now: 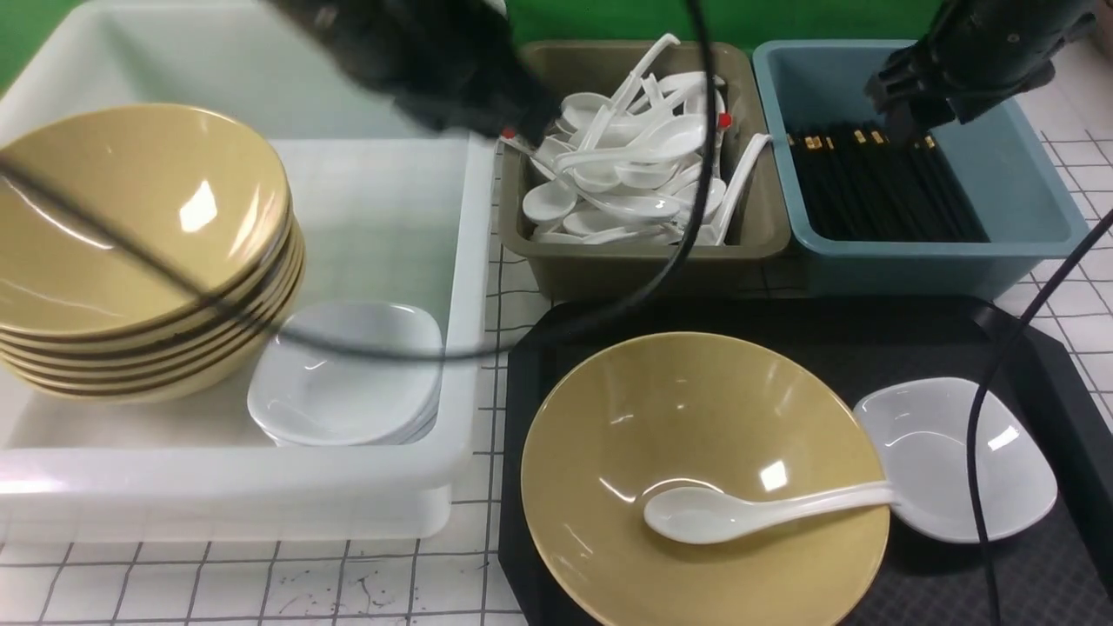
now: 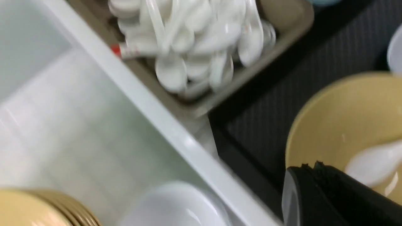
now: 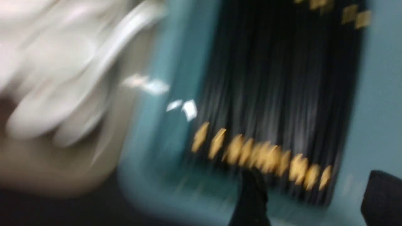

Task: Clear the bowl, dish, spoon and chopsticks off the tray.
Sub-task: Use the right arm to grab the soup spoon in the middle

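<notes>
The black tray [image 1: 869, 322] holds the yellow bowl [image 1: 678, 417], with the white spoon [image 1: 739, 513] lying in it, handle toward the white dish [image 1: 956, 461] beside it. No chopsticks lie on the tray. Many black gold-banded chopsticks [image 1: 878, 191] lie in the blue bin, and I cannot tell one pair apart. My left gripper [image 1: 522, 126] is blurred above the gap between the tub and the olive bin. In the left wrist view it [image 2: 309, 165] is shut and empty near the bowl [image 2: 339, 119]. My right gripper [image 1: 904, 122] hangs over the blue bin, open and empty [image 3: 315, 201].
A translucent white tub [image 1: 461, 261] at the left holds a stack of yellow bowls [image 1: 130, 261] and stacked white dishes [image 1: 348, 374]. An olive bin [image 1: 643, 261] full of white spoons and a blue bin [image 1: 1026, 174] stand behind the tray. Black cables hang across the view.
</notes>
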